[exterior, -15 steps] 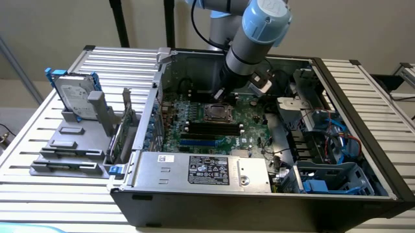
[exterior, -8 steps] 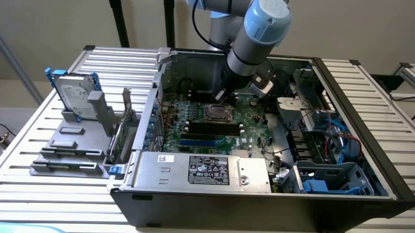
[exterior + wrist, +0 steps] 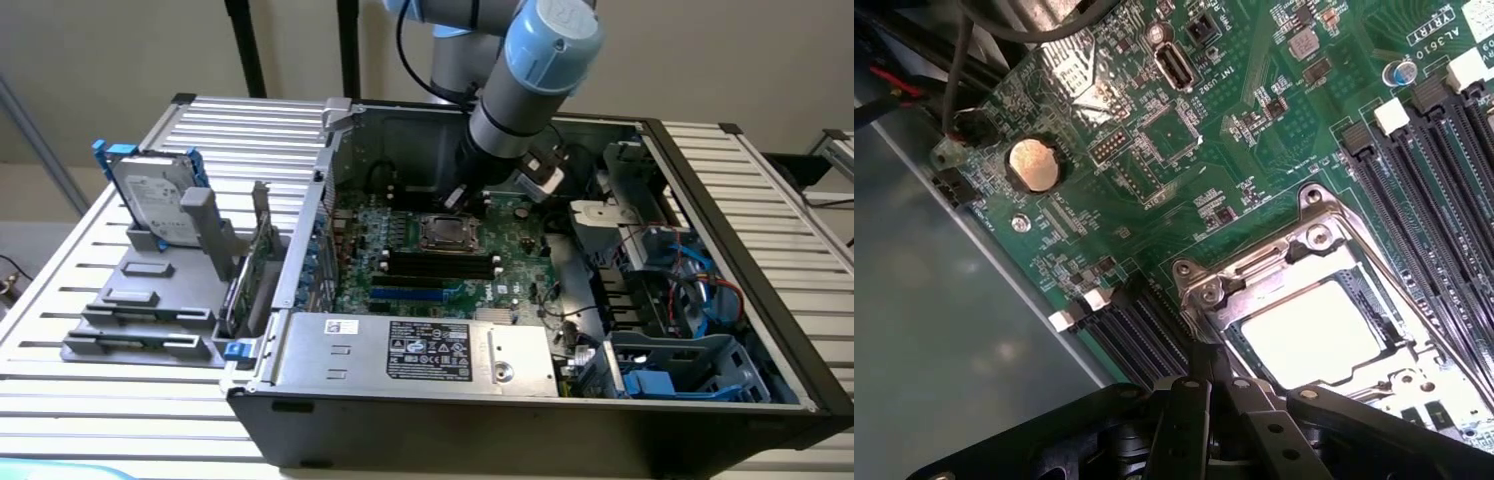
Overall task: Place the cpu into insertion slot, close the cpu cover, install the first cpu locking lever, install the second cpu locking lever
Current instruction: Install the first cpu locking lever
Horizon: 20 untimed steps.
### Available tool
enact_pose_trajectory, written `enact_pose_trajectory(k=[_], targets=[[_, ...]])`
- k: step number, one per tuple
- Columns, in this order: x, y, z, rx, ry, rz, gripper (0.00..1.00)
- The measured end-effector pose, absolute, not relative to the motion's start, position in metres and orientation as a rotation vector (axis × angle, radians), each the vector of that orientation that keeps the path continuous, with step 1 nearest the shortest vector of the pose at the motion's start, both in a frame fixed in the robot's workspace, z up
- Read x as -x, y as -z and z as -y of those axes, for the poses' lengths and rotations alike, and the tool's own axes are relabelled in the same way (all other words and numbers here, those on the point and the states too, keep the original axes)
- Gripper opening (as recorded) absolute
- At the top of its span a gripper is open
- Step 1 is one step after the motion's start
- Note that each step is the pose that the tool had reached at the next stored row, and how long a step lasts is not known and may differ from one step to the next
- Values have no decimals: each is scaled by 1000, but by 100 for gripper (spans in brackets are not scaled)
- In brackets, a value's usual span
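Sitting in its insertion slot [image 3: 427,241] on the motherboard [image 3: 1154,130], the cpu [image 3: 1314,335] lies under the lowered cpu cover [image 3: 1249,275]: two steps look done; the gripper [image 3: 1206,372], fingers pressed together, hangs at the cover's edge; whether the locking levers are latched I cannot tell

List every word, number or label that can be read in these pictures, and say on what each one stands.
"INT USB": white print on the motherboard, beside the USB port.
White letters and digits on the motherboard's corner past the memory slots: too blurred to read with certainty.
Print on the power supply label: too small to read.
Print on the hard drive label: too small to read.
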<state>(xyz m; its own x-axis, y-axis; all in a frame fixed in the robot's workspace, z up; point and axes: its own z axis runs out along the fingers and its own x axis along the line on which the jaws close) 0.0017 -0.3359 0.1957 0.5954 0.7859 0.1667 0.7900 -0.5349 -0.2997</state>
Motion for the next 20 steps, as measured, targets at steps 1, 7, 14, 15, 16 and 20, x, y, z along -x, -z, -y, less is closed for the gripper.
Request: enact_pose_trajectory(k=[1, 7, 14, 15, 16, 20], targets=[[0, -196, 336, 2482, 16, 1278, 11], [12, -201, 336, 2476, 15, 1285, 11], [14, -203, 335, 2474, 18, 1283, 11], [14, -203, 334, 2474, 18, 1282, 11], [14, -203, 334, 2475, 18, 1282, 11], [14, -203, 332, 2475, 18, 1281, 11]])
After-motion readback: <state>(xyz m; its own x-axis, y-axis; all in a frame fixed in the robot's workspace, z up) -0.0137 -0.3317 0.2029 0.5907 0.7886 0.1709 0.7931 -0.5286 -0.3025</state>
